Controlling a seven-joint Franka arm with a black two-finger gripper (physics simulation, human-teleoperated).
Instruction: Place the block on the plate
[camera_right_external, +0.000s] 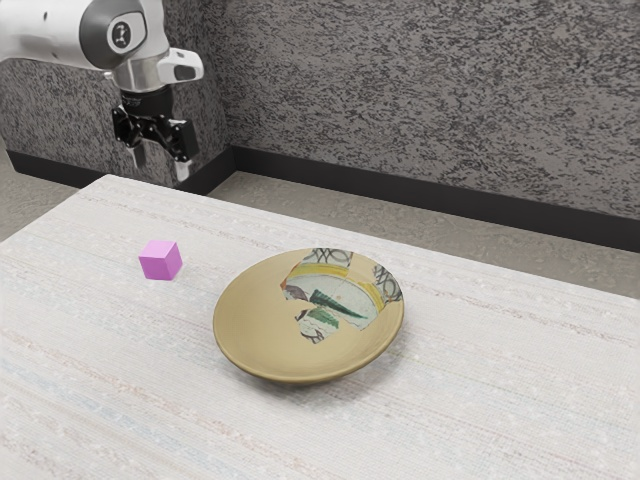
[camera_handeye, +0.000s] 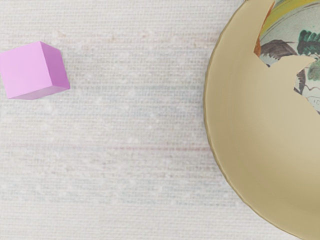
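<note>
My gripper (camera_right_external: 160, 165) hangs above the table's far left corner in the exterior view, its two fingers spread wide, with nothing between them. A pink-purple cube, the block (camera_right_external: 160, 261), rests on the table, lower than the gripper and apart from it. The wide tan plate (camera_right_external: 260, 315), with a painted patch of yellow, white and green, lies to the block's right in the exterior view, a gap between them. In the wrist view the block (camera_handeye: 30, 72) and the plate (camera_handeye: 245, 125) both show, well apart.
The pale, woven-textured table (camera_right_external: 480, 400) carries the block and plate. Beyond its far edge are a floor strip and a grey mottled wall (camera_right_external: 420, 100) with a dark baseboard (camera_right_external: 400, 195).
</note>
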